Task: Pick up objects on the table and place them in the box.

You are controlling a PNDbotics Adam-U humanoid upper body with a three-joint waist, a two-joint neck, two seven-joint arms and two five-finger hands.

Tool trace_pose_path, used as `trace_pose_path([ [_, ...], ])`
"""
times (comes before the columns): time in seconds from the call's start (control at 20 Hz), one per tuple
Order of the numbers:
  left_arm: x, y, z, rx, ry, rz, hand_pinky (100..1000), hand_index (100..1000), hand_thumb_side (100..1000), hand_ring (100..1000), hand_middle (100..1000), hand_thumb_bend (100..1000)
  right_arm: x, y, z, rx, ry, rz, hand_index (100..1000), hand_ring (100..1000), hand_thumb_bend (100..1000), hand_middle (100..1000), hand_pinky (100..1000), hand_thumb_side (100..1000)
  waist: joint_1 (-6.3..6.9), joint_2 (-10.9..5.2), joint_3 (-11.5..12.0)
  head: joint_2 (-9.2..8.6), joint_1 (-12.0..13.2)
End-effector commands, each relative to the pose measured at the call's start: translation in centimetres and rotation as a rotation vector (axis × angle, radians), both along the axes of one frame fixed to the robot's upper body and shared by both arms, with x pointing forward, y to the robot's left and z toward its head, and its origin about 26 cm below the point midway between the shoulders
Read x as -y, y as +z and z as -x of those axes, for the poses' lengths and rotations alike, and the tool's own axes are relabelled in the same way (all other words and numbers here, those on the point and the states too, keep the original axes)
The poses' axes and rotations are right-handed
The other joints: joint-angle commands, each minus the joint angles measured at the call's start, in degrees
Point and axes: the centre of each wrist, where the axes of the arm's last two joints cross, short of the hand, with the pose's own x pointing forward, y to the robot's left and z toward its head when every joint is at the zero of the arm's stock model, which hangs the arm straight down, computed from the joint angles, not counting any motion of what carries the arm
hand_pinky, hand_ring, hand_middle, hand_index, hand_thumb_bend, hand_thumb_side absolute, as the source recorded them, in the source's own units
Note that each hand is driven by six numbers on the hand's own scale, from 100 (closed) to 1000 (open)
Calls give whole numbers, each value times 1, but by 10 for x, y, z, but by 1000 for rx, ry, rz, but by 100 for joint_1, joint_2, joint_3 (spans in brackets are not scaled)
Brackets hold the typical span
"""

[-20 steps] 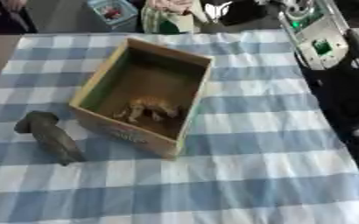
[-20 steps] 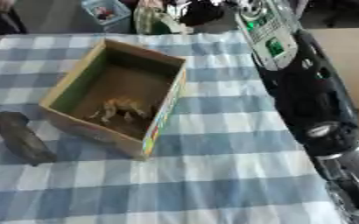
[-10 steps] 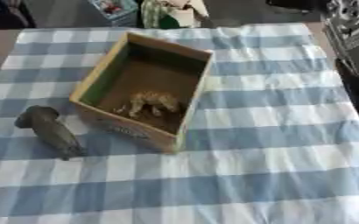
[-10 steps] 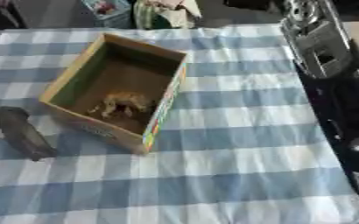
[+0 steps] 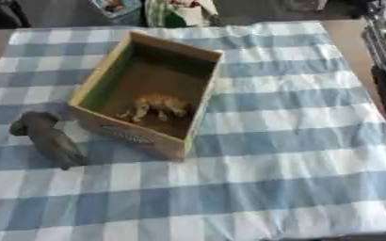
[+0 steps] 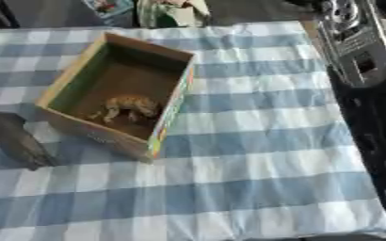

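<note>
Box (image 5: 147,94) sits at upper left of centre with 1 tan toy (image 5: 156,106) inside; 1 dark toy (image 5: 46,138) lies just left of it, untouched; right arm (image 6: 369,94) has pulled back along the right edge since 1 second ago, hands unseen, so grip cannot be told; pickup remains.

The box (image 5: 195,89) sits left of centre on my tabletop (image 5: 287,164), a toy animal (image 5: 156,105) lying inside it, another figure (image 5: 46,138) just beside its left near corner.

Blue-and-white checked tablecloth (image 5: 287,141), tan cardboard box (image 5: 198,113) with green inner wall, tan figure (image 5: 156,106), dark grey figure (image 5: 50,138).
</note>
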Motion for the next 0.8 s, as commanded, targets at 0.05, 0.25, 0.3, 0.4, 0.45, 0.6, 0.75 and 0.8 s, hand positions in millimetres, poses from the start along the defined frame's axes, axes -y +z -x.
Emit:
trace_pose_path([
  [0.05,-2,16,1,19,-17,-138,645,891,464,751,768,100,5,12,7,47,-9,-25,847,767,100,584,797,406,4,-113,-15,11,-30],
  [0.25,0,26,-1,37,-42,-281,660,896,533,786,771,139,8,8,9,41,-21,-45,844,765,100,582,799,423,12,-128,-13,-23,-28],
  [0.3,1,29,-2,41,-48,-324,661,897,553,791,771,161,8,7,10,38,-24,-50,843,765,100,581,799,425,18,-132,-10,-25,-19],
  [0.4,4,34,-3,42,-62,-404,665,894,600,803,770,214,9,6,11,36,-29,-58,840,764,100,579,798,432,29,-137,-11,-32,-3],
  [0.45,6,36,-4,39,-69,-441,665,895,614,807,767,228,9,6,11,35,-30,-61,839,763,100,579,798,435,35,-140,-13,-34,5],
  [0.6,11,41,-6,21,-86,-525,663,895,632,809,760,236,8,6,12,36,-29,-67,838,762,100,579,799,439,47,-147,-27,-42,31],
  [0.75,16,44,-7,-8,-107,-588,653,890,641,802,745,240,7,5,13,35,-30,-72,836,761,100,578,799,447,60,-148,-43,-62,60],
  [0.8,18,45,-8,-18,-115,-605,651,892,641,801,745,238,7,5,13,34,-30,-74,835,761,100,578,799,448,65,-148,-48,-68,67],
])
